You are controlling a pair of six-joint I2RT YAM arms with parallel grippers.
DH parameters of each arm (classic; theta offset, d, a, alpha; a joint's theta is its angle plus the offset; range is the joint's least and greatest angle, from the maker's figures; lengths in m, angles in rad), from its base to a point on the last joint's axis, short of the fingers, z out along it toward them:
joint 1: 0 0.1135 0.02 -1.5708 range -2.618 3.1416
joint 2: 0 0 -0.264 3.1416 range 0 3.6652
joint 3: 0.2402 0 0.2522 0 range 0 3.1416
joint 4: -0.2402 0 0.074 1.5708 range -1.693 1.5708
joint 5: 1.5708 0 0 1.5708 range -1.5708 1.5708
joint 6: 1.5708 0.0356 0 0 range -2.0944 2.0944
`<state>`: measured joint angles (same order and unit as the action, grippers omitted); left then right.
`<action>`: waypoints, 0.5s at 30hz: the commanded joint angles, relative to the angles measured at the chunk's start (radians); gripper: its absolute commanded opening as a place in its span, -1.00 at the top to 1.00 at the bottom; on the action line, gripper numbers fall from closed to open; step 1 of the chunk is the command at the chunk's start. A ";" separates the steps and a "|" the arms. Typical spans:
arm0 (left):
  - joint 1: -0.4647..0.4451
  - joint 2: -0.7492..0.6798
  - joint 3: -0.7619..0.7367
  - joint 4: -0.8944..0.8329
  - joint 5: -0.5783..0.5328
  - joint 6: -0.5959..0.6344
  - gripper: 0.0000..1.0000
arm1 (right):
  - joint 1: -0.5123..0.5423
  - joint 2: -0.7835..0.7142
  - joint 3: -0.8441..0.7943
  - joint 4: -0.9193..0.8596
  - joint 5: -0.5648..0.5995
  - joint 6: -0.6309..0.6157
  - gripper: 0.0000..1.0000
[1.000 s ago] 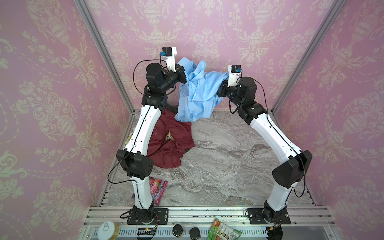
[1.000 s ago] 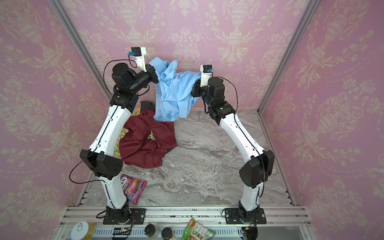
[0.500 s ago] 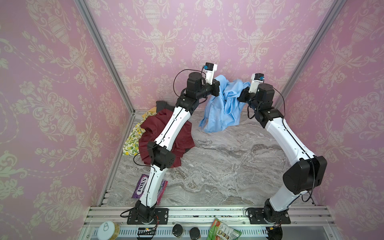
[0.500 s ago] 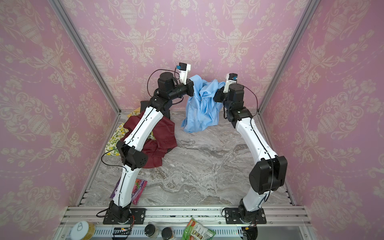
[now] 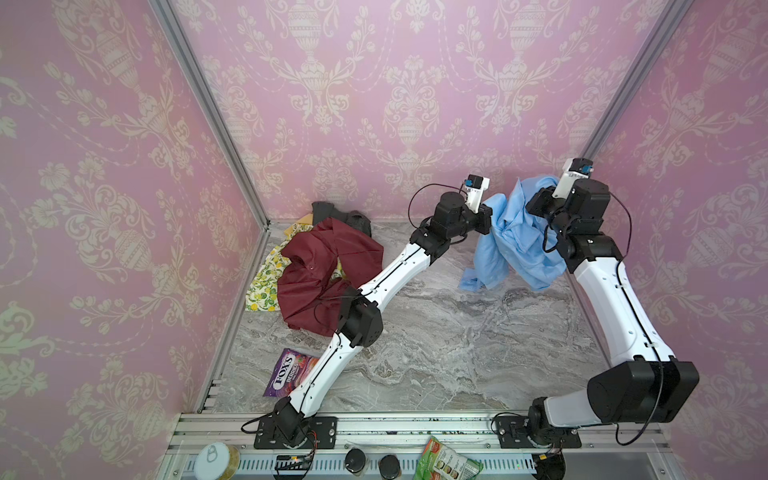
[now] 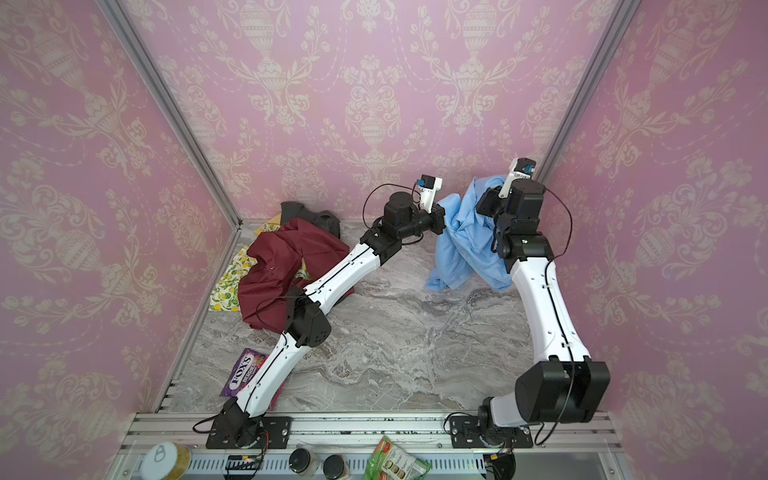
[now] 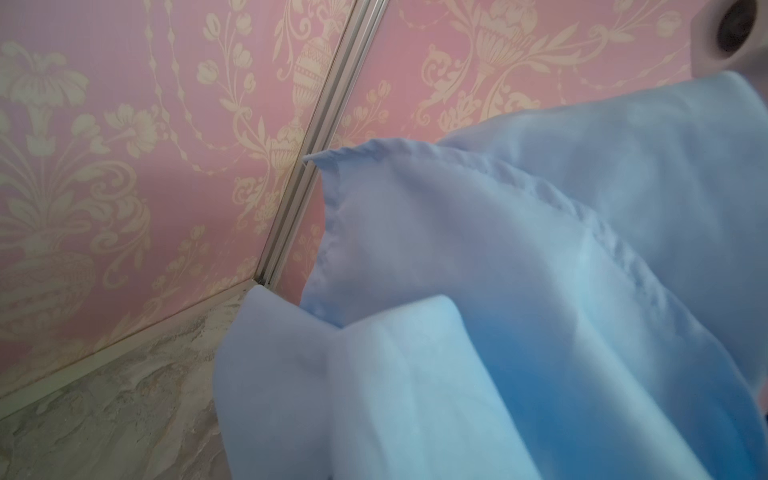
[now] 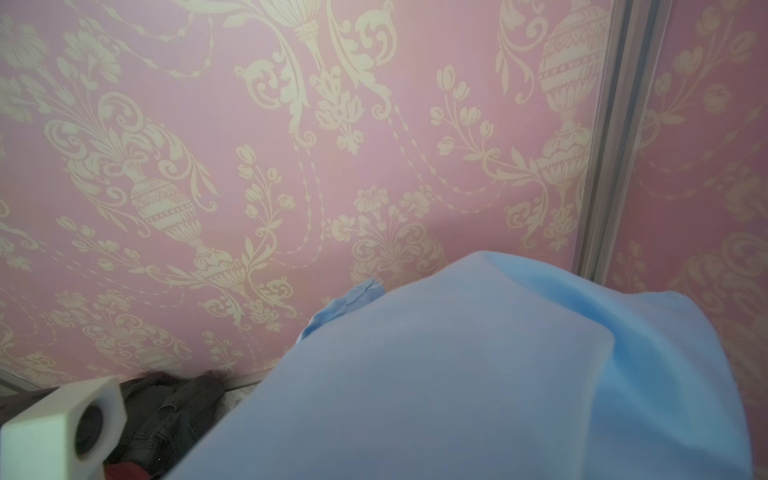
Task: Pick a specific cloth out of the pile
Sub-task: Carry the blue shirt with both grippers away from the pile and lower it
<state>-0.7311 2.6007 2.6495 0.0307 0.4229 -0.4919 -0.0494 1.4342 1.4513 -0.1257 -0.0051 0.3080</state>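
Observation:
The cloth (image 5: pixel 509 245) (image 6: pixel 459 245), a light sky-blue garment, hangs bunched between my two grippers near the back right corner, and its lower edge reaches the marble table (image 5: pixel 436 340). My left gripper (image 5: pixel 491 216) (image 6: pixel 444 216) grips its left side, and my right gripper (image 5: pixel 533 205) (image 6: pixel 484 203) holds its top, higher up. Blue fabric covers both pairs of jaws. The cloth (image 7: pixel 498 332) (image 8: pixel 457 374) fills much of both wrist views. The pile (image 5: pixel 324 266) (image 6: pixel 286 266) lies at the back left: a maroon shirt over lemon-print, dark grey and yellow pieces.
A purple candy bag (image 5: pixel 291 372) lies by the left arm's base. A green packet (image 5: pixel 451 461), a white-lidded jar (image 5: pixel 216 459) and two dark caps sit on the front rail. Pink walls and a corner post (image 5: pixel 615 99) stand close behind the grippers.
Both arms have swung from above the pile at the back left over to the back right, carrying the blue cloth with them. The cloth now hangs lower.

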 commanded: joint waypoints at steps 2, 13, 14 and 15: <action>0.022 -0.104 -0.280 0.102 -0.035 0.023 0.97 | 0.013 -0.014 -0.187 0.063 -0.040 0.026 1.00; 0.033 -0.203 -0.598 0.085 -0.082 0.081 0.14 | 0.070 0.082 -0.422 0.107 -0.067 0.118 1.00; 0.031 -0.206 -0.599 0.065 -0.084 0.093 0.04 | 0.073 0.095 -0.424 0.096 -0.067 0.128 1.00; 0.030 -0.209 -0.604 0.047 -0.086 0.105 -0.10 | 0.076 0.106 -0.428 0.076 -0.062 0.139 1.00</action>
<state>-0.6968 2.4947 2.0491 0.0845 0.3588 -0.4385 0.0154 1.5181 1.0386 -0.0578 -0.0547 0.3958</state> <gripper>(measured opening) 0.510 0.060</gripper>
